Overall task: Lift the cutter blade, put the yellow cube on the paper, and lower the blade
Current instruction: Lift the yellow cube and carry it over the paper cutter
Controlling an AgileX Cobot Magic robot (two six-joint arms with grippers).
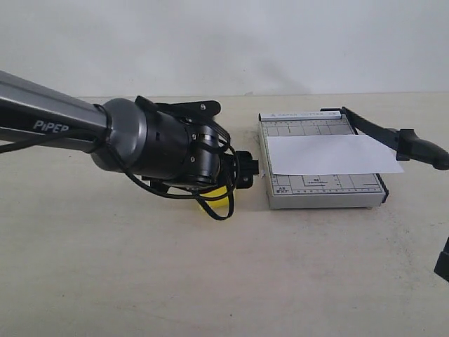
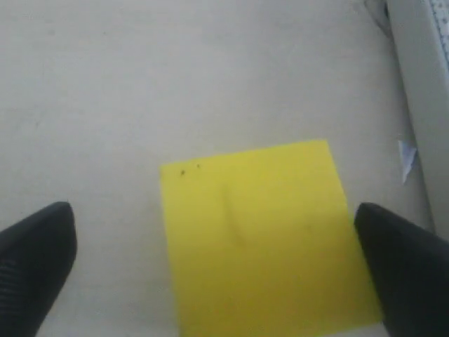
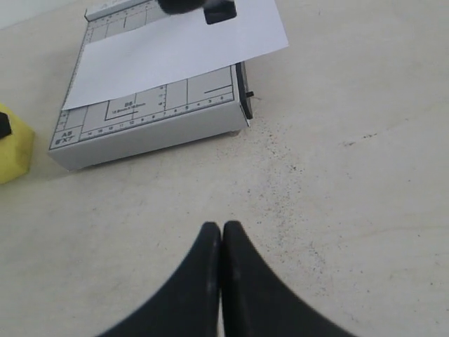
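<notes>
- One desk, two arms.
- Nearest, the right jaws are pressed together with nothing between them, over bare desk and well apart from the cutter.
- One cube sits on the desk just left of the cutter base, under the left arm. The left jaws are spread wide, one on each side of the cube, not clamped on it.
- One grey cutter base bears one paper, which overhangs its right edge.
- One blade tilts up from the far hinge, its handle above the paper's right end.
</notes>
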